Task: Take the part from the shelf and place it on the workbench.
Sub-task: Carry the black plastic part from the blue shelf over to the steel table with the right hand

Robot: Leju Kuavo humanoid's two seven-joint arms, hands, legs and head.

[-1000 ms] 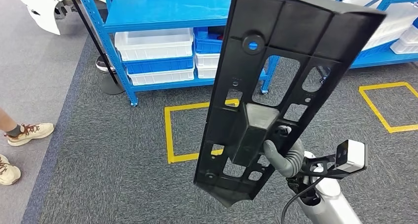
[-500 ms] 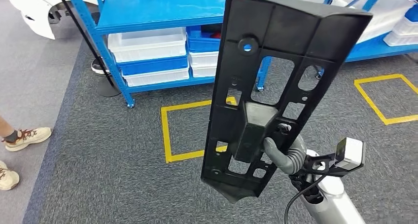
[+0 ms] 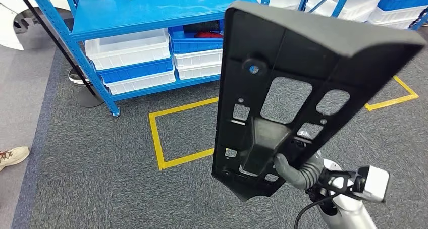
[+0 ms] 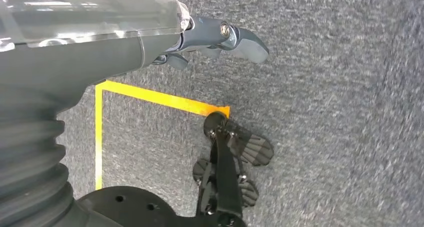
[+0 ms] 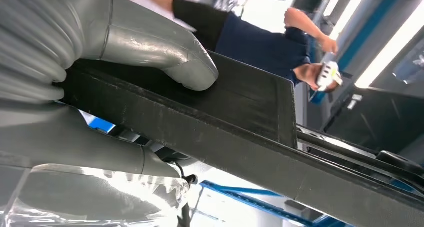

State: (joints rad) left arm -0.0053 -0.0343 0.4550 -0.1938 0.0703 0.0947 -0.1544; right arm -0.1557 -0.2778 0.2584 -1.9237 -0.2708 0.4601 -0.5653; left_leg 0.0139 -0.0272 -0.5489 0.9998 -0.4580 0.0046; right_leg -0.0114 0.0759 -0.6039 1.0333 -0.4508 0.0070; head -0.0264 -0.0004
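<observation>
Grey carpet (image 3: pixel 101 178) lies beneath the flat, perforated black plastic part (image 3: pixel 282 103), clasped by right hand (image 3: pixel 298 168) fingers (image 5: pixel 165 47).

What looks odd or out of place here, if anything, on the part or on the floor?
Nothing looks damaged or spilled. The black part is carried tilted, gripped near its lower end by the right hand. The left hand hangs over the carpet, holding nothing.
</observation>
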